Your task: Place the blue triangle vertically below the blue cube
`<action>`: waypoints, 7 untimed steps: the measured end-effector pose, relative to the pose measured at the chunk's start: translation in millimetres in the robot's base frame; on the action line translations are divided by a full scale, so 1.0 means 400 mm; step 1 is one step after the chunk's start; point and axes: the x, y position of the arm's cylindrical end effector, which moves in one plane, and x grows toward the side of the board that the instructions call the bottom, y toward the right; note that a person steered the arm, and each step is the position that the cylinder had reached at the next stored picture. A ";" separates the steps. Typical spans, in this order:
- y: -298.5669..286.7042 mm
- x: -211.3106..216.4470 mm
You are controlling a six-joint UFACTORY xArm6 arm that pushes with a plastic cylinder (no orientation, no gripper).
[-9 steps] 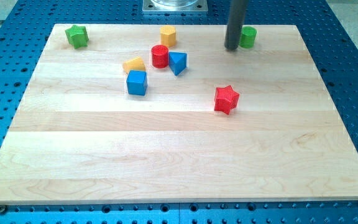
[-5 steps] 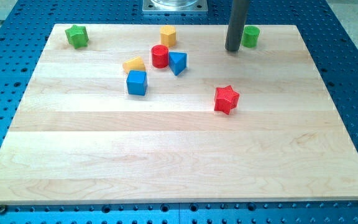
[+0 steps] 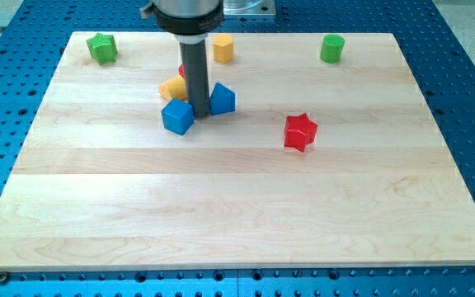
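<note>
The blue cube (image 3: 177,116) sits left of centre near the view's top, turned a little. The blue triangle (image 3: 223,99) lies just to its right and slightly higher. My tip (image 3: 200,114) stands on the board between the two, close against both; whether it touches either I cannot tell. The rod rises straight up from there and hides most of the red cylinder (image 3: 182,72) behind it.
A yellow block (image 3: 171,88) lies just above the blue cube. A yellow hexagonal block sits near the top edge. A red star (image 3: 300,132) lies right of centre. A green star (image 3: 102,48) is at top left, a green cylinder (image 3: 331,48) at top right.
The rod has moved from beside the green cylinder to between the blue cube and blue triangle. The cube has turned and shifted down-left; the triangle has shifted down-left too.
</note>
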 end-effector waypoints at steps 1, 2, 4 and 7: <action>0.006 -0.067; 0.052 -0.120; 0.050 0.160; -0.169 0.251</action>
